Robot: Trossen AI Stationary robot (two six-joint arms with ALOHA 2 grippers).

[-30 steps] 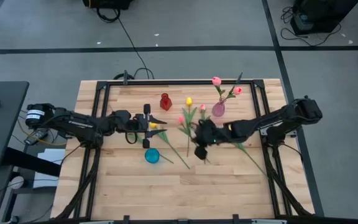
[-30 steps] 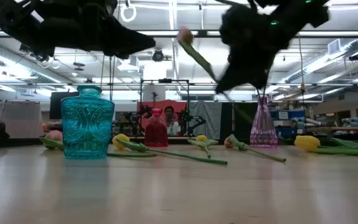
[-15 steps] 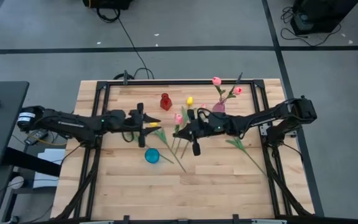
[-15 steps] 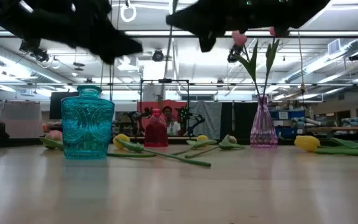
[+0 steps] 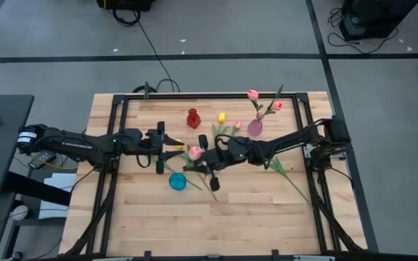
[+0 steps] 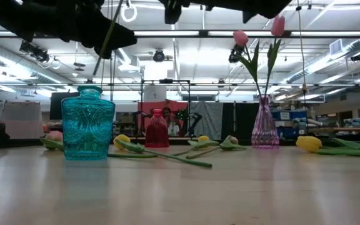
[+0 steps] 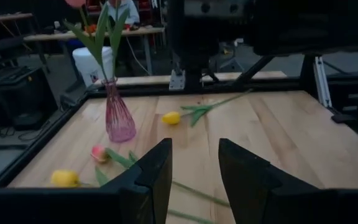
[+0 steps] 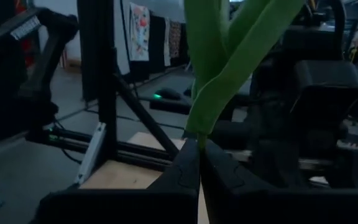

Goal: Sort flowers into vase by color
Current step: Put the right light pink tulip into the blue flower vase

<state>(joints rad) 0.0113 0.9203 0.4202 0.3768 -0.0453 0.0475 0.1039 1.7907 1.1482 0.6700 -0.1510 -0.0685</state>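
My right gripper is over the table's middle, shut on a pink tulip whose head shows next to it. My left gripper is open and empty, just left of that head. The teal vase stands nearer the table's near edge, below both. A pink glass vase holds two pink tulips upright. A small red vase stands near the far edge. Several yellow and pink tulips lie flat on the wood. My right gripper pinches the pink tulip's green stem between its two shut fingertips, just below where the leaves branch off. The fingers come level from the table's right. The tulip is lifted clear of the table.
The right arm stretches across the table from its right edge, passing close to the pink vase. A long green stem lies on the wood beside the teal vase. Another tulip lies toward the right. The near half of the table is bare wood.
My right gripper has carried the pink tulip toward the table's left, from in front of the pink vase to a spot beside my left gripper. My left gripper has drawn back a little toward the left edge. Some tulips lying near the pink vase have shifted.
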